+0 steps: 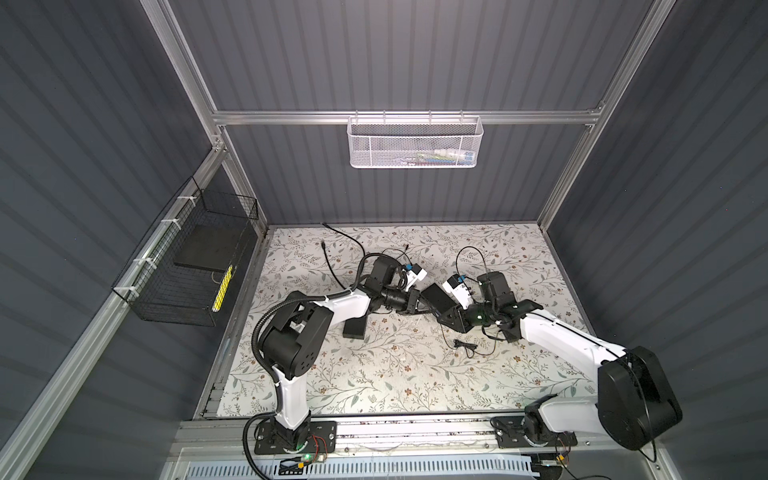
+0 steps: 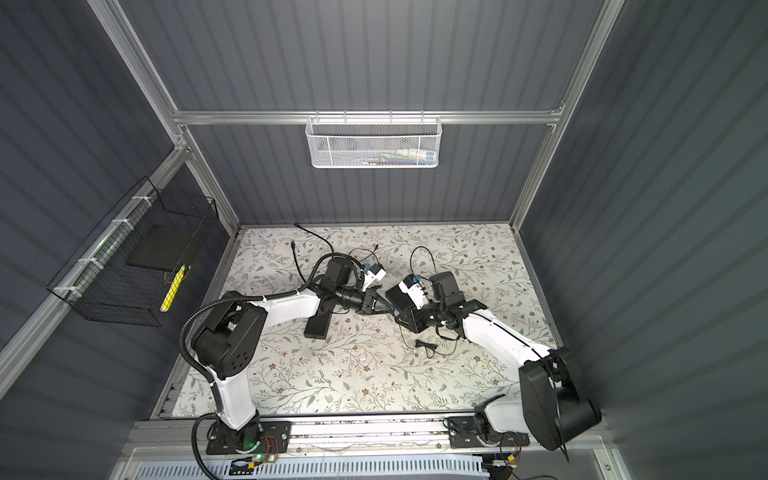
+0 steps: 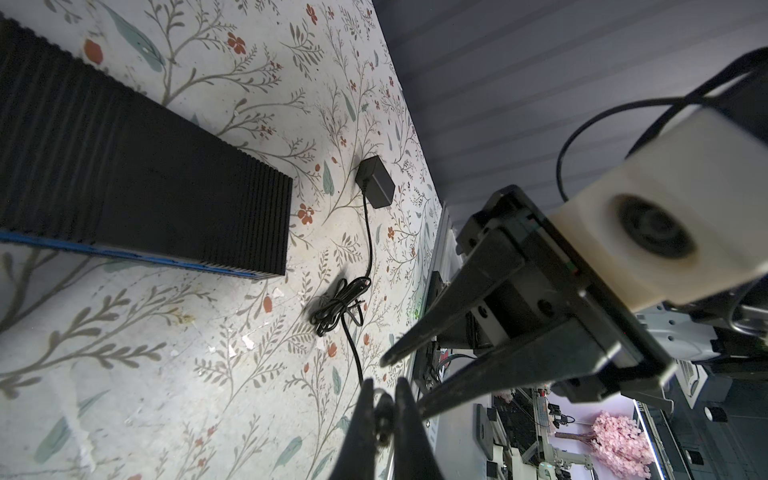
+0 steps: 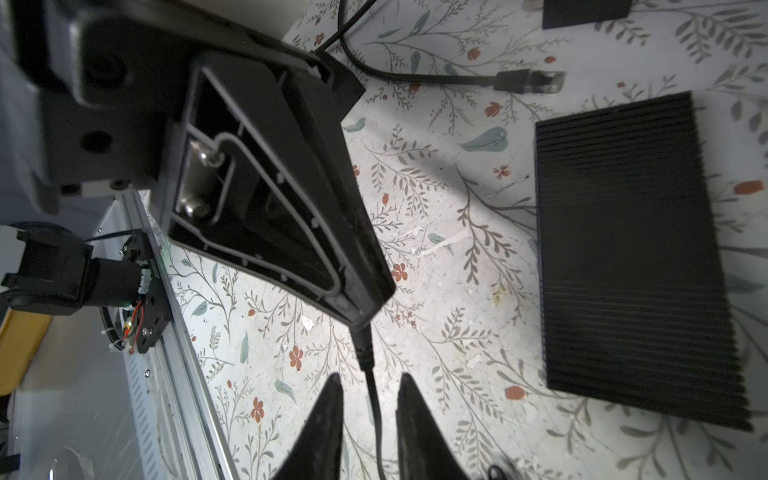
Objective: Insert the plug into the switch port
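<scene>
Left fingers (image 3: 409, 428) are clamped tight on the plug (image 4: 363, 344), gripping it right at the tips. The plug's back end and the cable (image 4: 376, 415) stick out past them. The plug is held up off the desk (image 4: 449, 232), not in the switch (image 4: 636, 257), with a clear gap between the two.

The switch is the ribbed black box lying flat on the desk, just beside the spot where the two sets of fingers meet. There's a blue strip (image 3: 124, 251) along one of its edges. Can't see the port in any view.

Right fingers (image 4: 328, 419) are parted a little and straddle the cable just behind the plug. There's daylight on both sides of the cable, so they grip nothing.

In both top views the left arm (image 1: 345, 309) and right arm (image 1: 561, 345) come tip to tip mid-desk. The tips are too small there to read.

The cable runs to a loose coil (image 3: 338, 307), then on to the black power brick (image 3: 375, 183). Both lie on the desk, apart from the switch.

A network cable end (image 4: 530, 81) lies loose near one corner of the switch, not touching it. A second black block (image 1: 354, 328) sits partly under the left arm.
</scene>
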